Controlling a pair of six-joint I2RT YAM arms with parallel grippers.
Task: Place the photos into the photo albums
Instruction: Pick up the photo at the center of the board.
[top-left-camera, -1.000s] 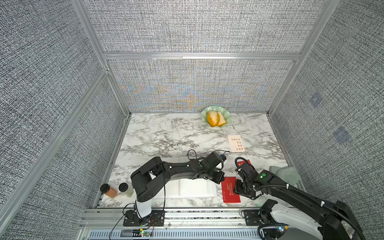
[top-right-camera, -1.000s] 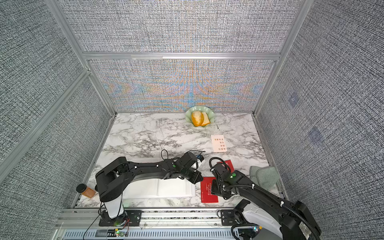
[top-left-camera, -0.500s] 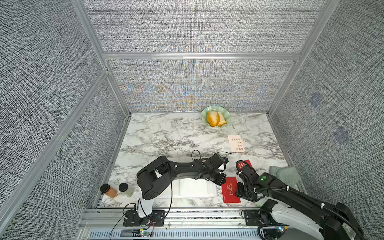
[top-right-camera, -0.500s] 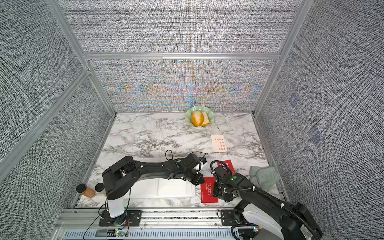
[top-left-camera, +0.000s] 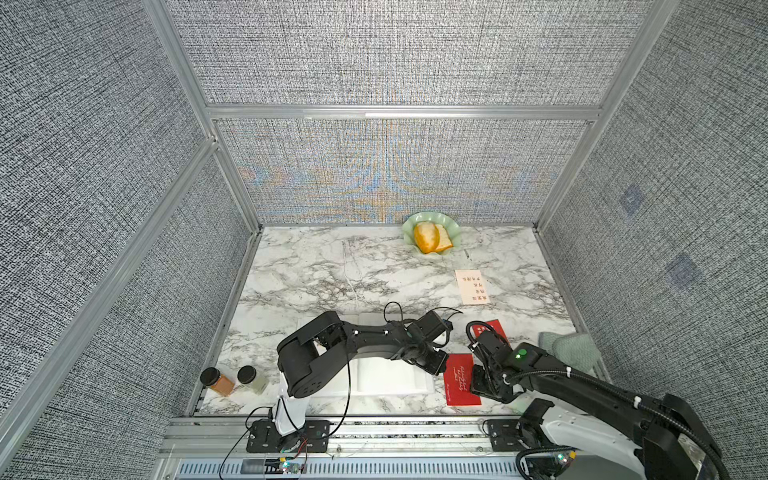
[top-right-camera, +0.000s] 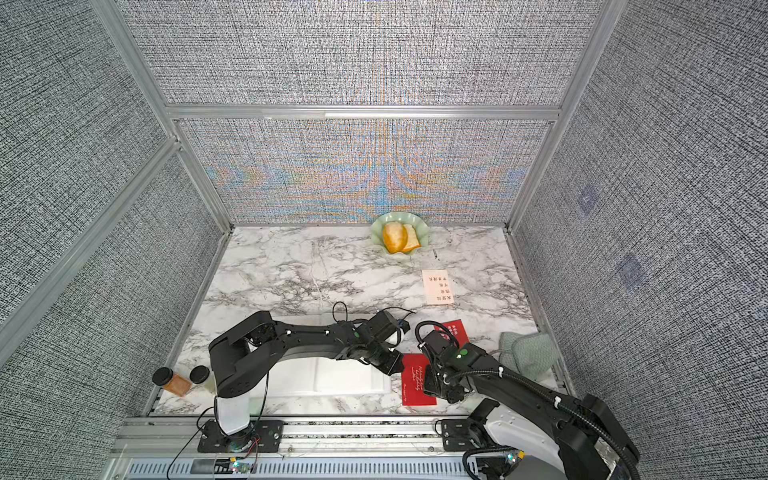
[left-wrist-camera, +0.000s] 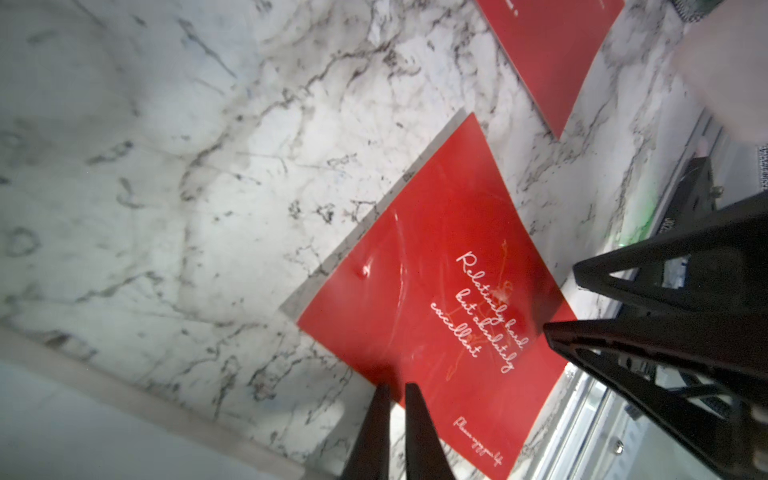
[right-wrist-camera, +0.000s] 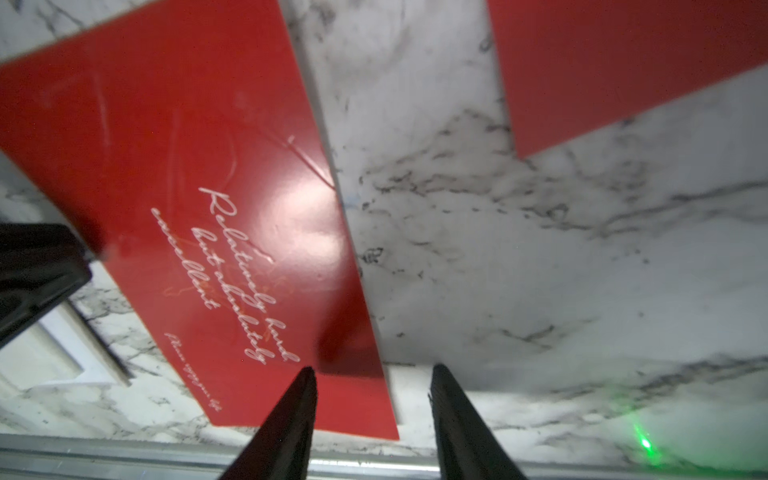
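**Lifting a flat red card at the front of the bench**

The red photo card (left-wrist-camera: 436, 291) with white script lies at the front of the marble bench (top-left-camera: 316, 270), between the two pincers. The left pincer (left-wrist-camera: 397, 386) is clenched almost shut, its tips down at the card's long edge on the album side. Whether they pinch the card or only press on it cannot be told. The right pincer (right-wrist-camera: 370, 370) is released about halfway and straddles the opposite long edge toward the front corner, one finger over the red face and its partner over bare marble.

The step in hand looks like getting this card off the bench. It is thin, glossy and lying flat, so a clean pinch probably needs one edge raised first. The left tips should pin or nudge their side so the card bows, and the right pincer's outer finger should slip under the edge before closing. Closing slowly matters, because a quick snap could skid the card onto the front rail just beside it. A low, level lift should keep it from twisting in the grip.

The open photo album (top-left-camera: 390, 378) lies just past the left pincer, under that arm, white pages up. That arm will have to clear the page before the card goes in. Beyond the right pincer a second red photo card (top-left-camera: 492, 328) lies apart, and farther on a cream photo card (top-left-camera: 472, 286). A green dish (top-left-camera: 432, 218) sits at the back wall, well away from the work.
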